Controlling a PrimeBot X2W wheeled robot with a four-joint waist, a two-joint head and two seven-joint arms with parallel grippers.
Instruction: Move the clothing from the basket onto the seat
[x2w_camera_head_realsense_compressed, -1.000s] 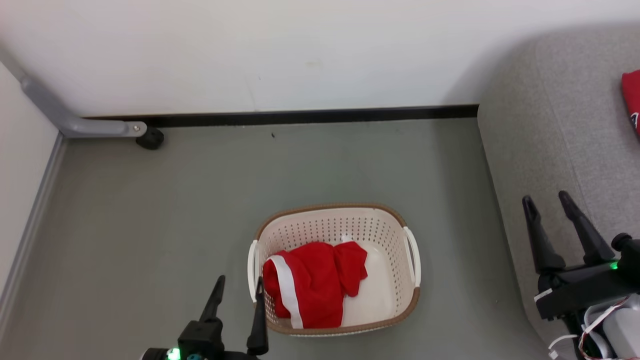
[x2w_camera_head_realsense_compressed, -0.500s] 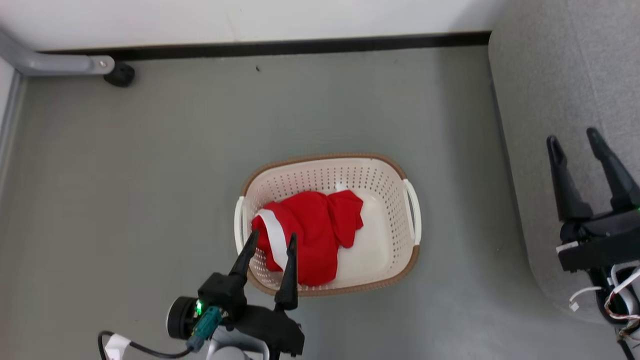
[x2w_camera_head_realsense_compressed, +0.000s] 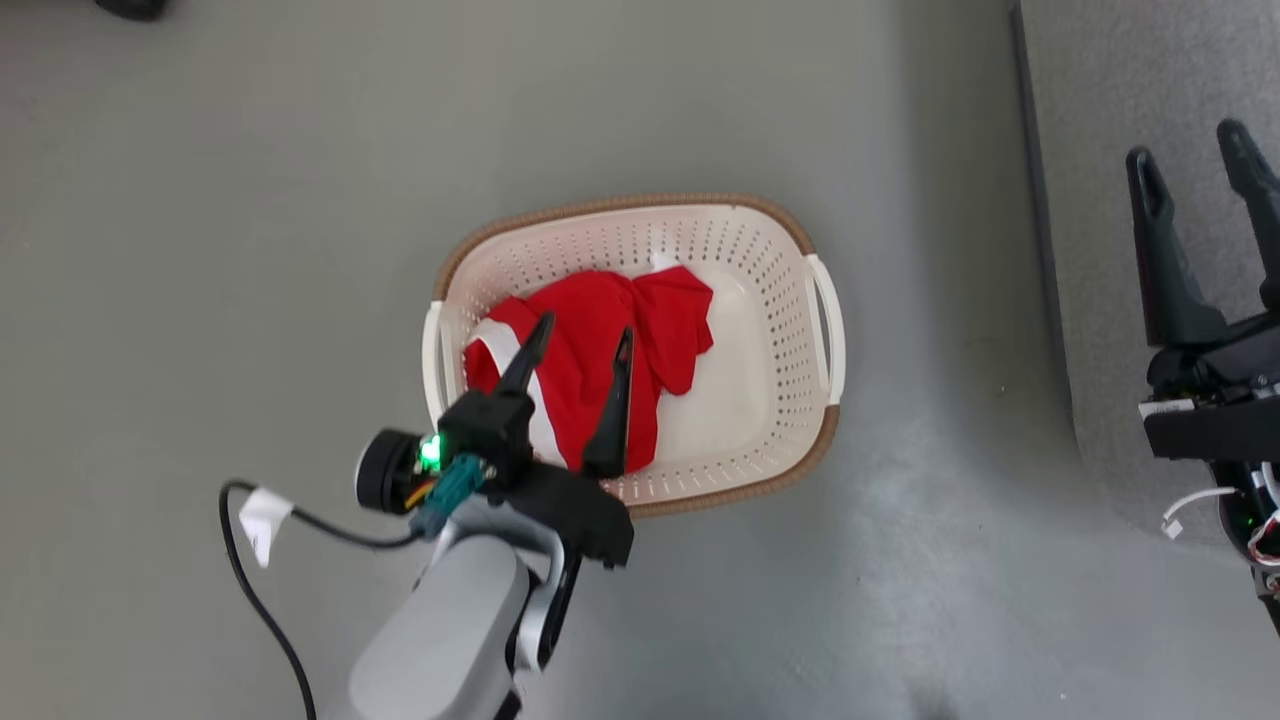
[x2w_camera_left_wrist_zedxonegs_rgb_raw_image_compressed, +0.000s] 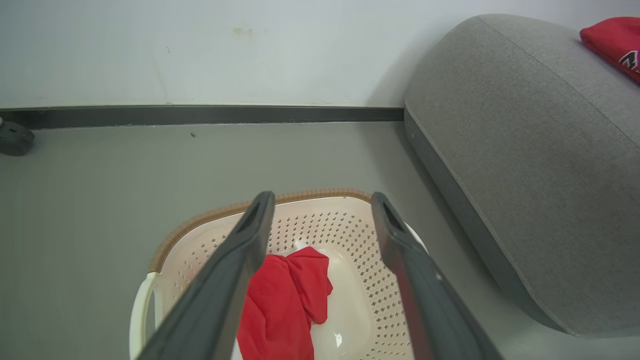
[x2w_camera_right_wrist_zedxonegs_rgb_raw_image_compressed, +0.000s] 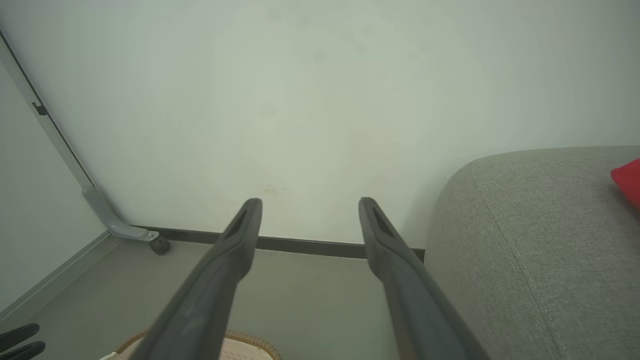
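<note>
The left fingers (x2w_camera_head_realsense_compressed: 522, 365), spread wide and pinching nothing, have come in from outside the basket (x2w_camera_head_realsense_compressed: 620, 203) and now hang over the red white-striped garment (x2w_camera_head_realsense_compressed: 672, 315) lying inside it, so a grab looks close. The right fingers (x2w_camera_head_realsense_compressed: 1160, 240), also spread and empty, hover by the seat (x2w_camera_head_realsense_compressed: 1090, 120). The jersey (x2w_camera_left_wrist_zedxonegs_rgb_raw_image_compressed: 612, 37) already lies there, its lettering cut off and unreadable.

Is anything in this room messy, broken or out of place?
Nothing looks damaged or spilled. The only untidy thing is the striped red garment, crumpled in a heap toward one side of the basket, which stands upright on the floor. A second red garment lies on the grey seat.
</note>
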